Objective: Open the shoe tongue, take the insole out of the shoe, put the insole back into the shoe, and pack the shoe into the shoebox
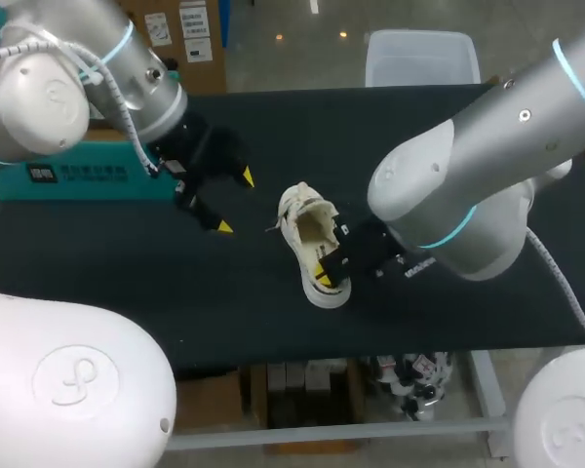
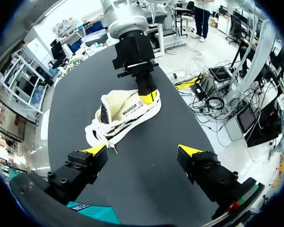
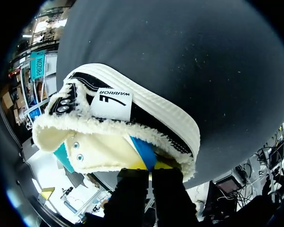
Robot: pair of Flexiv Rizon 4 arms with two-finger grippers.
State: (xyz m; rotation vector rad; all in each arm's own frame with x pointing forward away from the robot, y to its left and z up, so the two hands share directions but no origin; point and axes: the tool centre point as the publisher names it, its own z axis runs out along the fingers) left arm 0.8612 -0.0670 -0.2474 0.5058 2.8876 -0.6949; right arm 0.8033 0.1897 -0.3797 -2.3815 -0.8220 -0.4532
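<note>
- The sneaker (image 1: 305, 232) (image 2: 123, 116) (image 3: 132, 111) lies near the middle of the desk (image 1: 127, 263) (image 2: 85, 85) (image 3: 203, 71), sole down on the matte black top.
- It is a low canvas shoe, cream-white with black stripes along the side, and a thick band of smooth white rubber runs round the sole.
- The mouth gapes wide, showing a fluffy cream fleece lining that curls out over the collar.
- A small white rectangular label patch (image 3: 111, 101) sits on the striped side, with round metal eyelets (image 3: 61, 106) just beyond it.
- Thin white laces (image 2: 109, 144) trail loose from the toe end onto the desk.
- The right tool (image 1: 325, 275) (image 2: 148, 98) (image 3: 151, 165) is at the heel end, clenched on the insole's heel end, with its blocky black fingers close together and the yellow tips down inside the shoe.
- A narrow blue strip (image 3: 142, 151) shows inside the heel, right at those tips; I cannot tell what it belongs to.
- The left tool (image 1: 235, 202) (image 2: 143, 150) hangs released above bare desk, its wedge-shaped yellow tips spread wide and nothing between them.
- It is off the sneaker's toe end, near but apart from the shoe.
- In the left wrist view the toe points towards the left tool, and the heel lies ahead of it with the right tool on it.
</note>
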